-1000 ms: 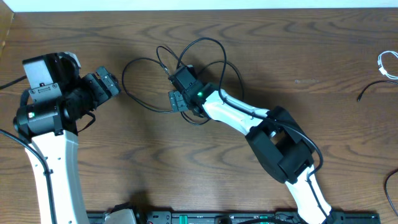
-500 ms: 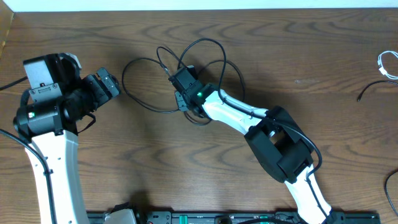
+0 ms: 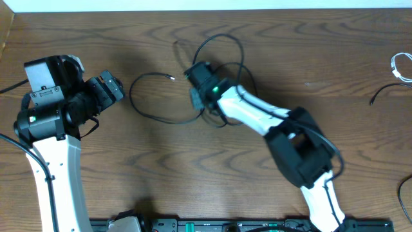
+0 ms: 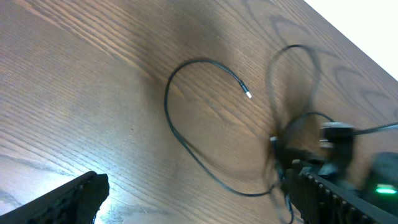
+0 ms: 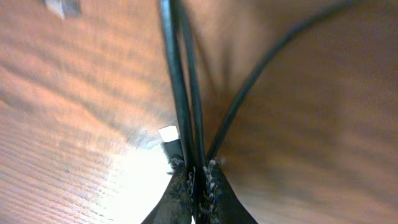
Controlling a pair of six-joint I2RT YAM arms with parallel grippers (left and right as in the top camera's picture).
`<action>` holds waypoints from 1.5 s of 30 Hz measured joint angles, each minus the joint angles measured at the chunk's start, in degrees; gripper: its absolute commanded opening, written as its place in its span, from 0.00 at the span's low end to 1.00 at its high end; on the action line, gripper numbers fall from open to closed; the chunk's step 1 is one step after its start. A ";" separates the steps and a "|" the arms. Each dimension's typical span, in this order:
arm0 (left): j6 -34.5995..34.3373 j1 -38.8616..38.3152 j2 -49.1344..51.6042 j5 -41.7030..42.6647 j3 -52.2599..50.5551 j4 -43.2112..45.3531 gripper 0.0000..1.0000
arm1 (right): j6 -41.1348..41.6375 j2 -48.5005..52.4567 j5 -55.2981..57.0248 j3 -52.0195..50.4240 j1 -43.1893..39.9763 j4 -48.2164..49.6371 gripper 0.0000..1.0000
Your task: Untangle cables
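The long black cable (image 3: 149,113) lies in tangled loops at the table's centre, one plug end (image 3: 172,78) pointing free. My right gripper (image 3: 196,99) is among the loops. In the right wrist view it (image 5: 198,173) is shut on two black cable strands (image 5: 174,74), and a small light-tipped plug (image 5: 168,134) shows beside the fingertips. My left gripper (image 3: 113,87) stands open to the left of the loops, touching nothing. In its wrist view its fingers (image 4: 69,198) frame the wide cable loop (image 4: 169,118). The white cable (image 3: 400,67) lies coiled at the far right edge.
A thin dark cord end (image 3: 381,95) lies near the white cable, and another dark cord (image 3: 404,193) curves at the right edge. The table's back edge (image 3: 206,9) runs along the top. My right arm (image 3: 296,151) crosses the table's lower right.
My right gripper has shut on the black cable and shifted up and to the right, dragging the loops with it. The left arm has not moved.
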 measured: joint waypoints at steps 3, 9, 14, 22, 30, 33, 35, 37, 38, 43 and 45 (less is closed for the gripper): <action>0.02 0.00 0.00 0.00 0.00 0.00 0.98 | -2.51 -5.73 0.00 -0.37 -3.10 0.11 0.01; 0.00 0.00 0.00 0.00 0.00 0.00 0.98 | -8.07 -24.79 1.97 -0.15 -13.11 2.78 0.01; 0.00 0.00 0.00 0.00 0.00 0.00 0.98 | -10.67 -34.69 3.08 3.26 -25.73 0.42 0.01; 0.00 0.00 0.00 0.00 0.00 0.00 0.98 | -12.46 -35.67 1.97 15.23 -50.31 -6.73 0.01; 0.00 0.00 0.00 -0.02 0.00 0.00 0.98 | -13.11 -29.46 -1.70 17.33 -64.94 -3.15 0.01; 0.00 0.00 0.00 0.00 0.00 -0.02 0.98 | -13.35 -22.86 -2.78 17.35 -66.62 -0.50 0.01; 0.00 0.00 0.00 0.00 0.00 -0.09 0.98 | -13.51 -19.08 -3.15 17.33 -66.69 1.97 0.01; 0.00 0.00 0.00 0.00 0.00 0.00 0.98 | -13.55 -15.52 -3.34 17.33 -66.64 5.42 0.01; 0.00 0.00 0.00 0.00 0.00 -0.04 0.98 | -13.60 -13.64 -3.41 17.33 -66.60 7.13 0.01; 0.00 0.00 0.00 0.00 0.00 -0.04 0.98 | -13.86 -6.34 -1.16 17.33 -66.38 12.90 0.02; 0.00 0.00 0.00 0.00 0.00 -0.02 0.98 | -13.92 -4.07 -0.46 17.33 -66.31 13.18 0.06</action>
